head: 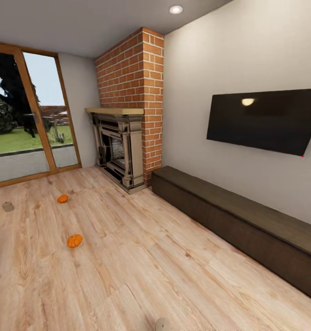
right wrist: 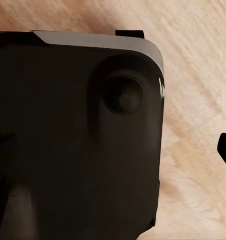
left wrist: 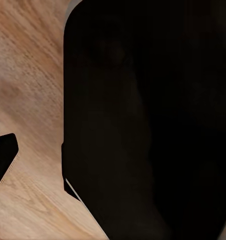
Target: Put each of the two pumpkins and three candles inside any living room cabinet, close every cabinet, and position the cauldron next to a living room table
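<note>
- Head view: two pumpkins, near and far, lie on the floor at left; the cabinet at right looks closed.
- I'm at the approach step; next, drive to the near pumpkin.
- I cannot tell either tool's state.

Two pumpkins lie on the floor — one farther, one nearer — plus one candle, one cabinet, one television.

Dark robot body above pale wooden floor.
</note>
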You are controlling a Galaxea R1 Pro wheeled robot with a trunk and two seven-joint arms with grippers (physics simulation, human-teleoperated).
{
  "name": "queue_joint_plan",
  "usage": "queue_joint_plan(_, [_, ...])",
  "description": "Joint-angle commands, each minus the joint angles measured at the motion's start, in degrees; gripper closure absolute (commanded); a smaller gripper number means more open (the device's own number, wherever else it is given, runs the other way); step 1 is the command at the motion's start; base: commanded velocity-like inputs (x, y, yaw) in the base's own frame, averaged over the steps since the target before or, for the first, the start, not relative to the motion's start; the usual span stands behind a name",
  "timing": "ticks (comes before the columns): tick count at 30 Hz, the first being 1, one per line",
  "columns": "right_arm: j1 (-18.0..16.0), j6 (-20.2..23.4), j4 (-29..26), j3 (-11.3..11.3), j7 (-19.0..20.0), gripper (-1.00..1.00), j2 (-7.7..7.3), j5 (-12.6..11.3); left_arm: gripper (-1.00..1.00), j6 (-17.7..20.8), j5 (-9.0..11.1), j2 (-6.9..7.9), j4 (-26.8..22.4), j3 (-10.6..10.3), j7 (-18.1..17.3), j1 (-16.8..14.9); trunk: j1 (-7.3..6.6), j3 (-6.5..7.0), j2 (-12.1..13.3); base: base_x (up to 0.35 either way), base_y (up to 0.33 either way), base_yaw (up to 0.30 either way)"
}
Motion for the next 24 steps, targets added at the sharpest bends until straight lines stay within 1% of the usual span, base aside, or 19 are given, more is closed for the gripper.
queue_joint_plan(1, [0.0,0.0,0.0,0.0,0.1,-1.00,-0.01,0.0,-1.00,0.0,0.3,0.00,0.0,0.1,0.0,0.0,0.00,-0.06,0.0,0.000,0.000,-0.290])
queue_joint_plan(13, [0.0,0.0,0.0,0.0,0.1,-1.00,-0.05,0.0,-1.00,0.0,0.3,0.00,0.0,0.1,0.0,0.0,0.00,-0.02,0.0,0.000,0.000,-0.294])
queue_joint_plan(24, [0.0,0.0,0.0,0.0,0.1,-1.00,-0.03,0.0,-1.00,0.0,0.3,0.00,0.0,0.1,0.0,0.0,0.00,0.48,0.0,0.000,0.000,-0.268])
